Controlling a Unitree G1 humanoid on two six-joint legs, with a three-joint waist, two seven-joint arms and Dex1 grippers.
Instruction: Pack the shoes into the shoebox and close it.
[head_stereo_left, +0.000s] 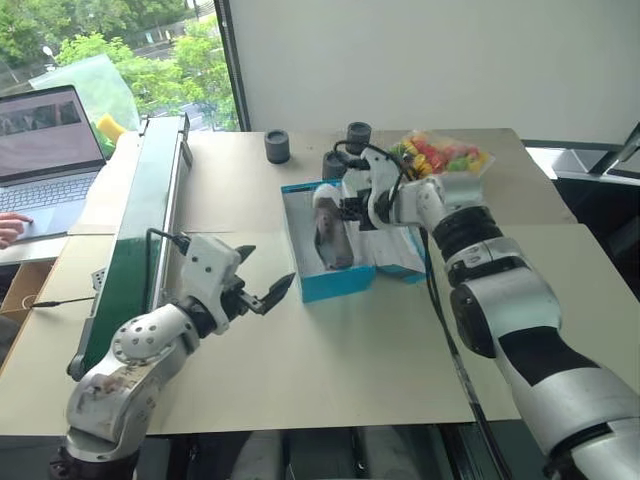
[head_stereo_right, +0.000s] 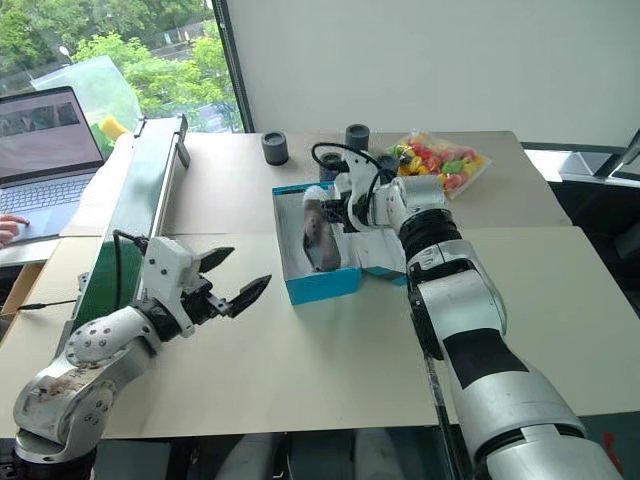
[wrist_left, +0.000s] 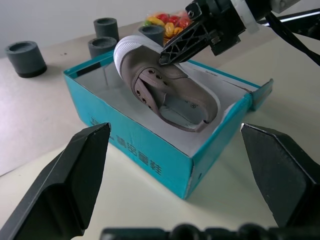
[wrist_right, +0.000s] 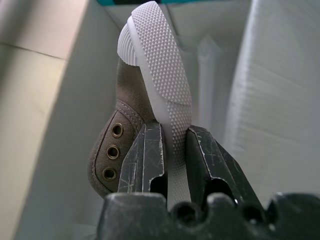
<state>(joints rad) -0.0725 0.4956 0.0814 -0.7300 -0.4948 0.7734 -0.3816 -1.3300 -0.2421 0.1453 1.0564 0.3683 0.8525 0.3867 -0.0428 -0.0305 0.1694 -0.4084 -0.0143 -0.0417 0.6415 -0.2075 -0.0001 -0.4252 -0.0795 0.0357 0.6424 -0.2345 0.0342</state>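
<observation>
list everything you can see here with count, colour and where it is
shoe: one, grey with pale sole, tilted on its side inside the box, sole pinched by the right gripper
shoebox: one, turquoise, white inside, lid open, mid-table
cylinders: four, dark grey, behind the box
bag of sweets: one, clear with multicoloured pieces, far right of table
conveyor: one, green, left of the table
laptop: one, grey, open, far left
person's hand: one, by the laptop
left gripper: black fingers, open, near side of the box
right gripper: black fingers, shut on the shoe

Beige table (head_stereo_left: 330, 340) with shoebox (head_stereo_left: 335, 285), green conveyor (head_stereo_left: 140, 230), dark cylinders (head_stereo_left: 277, 146), candy bag (head_stereo_left: 445, 155).
</observation>
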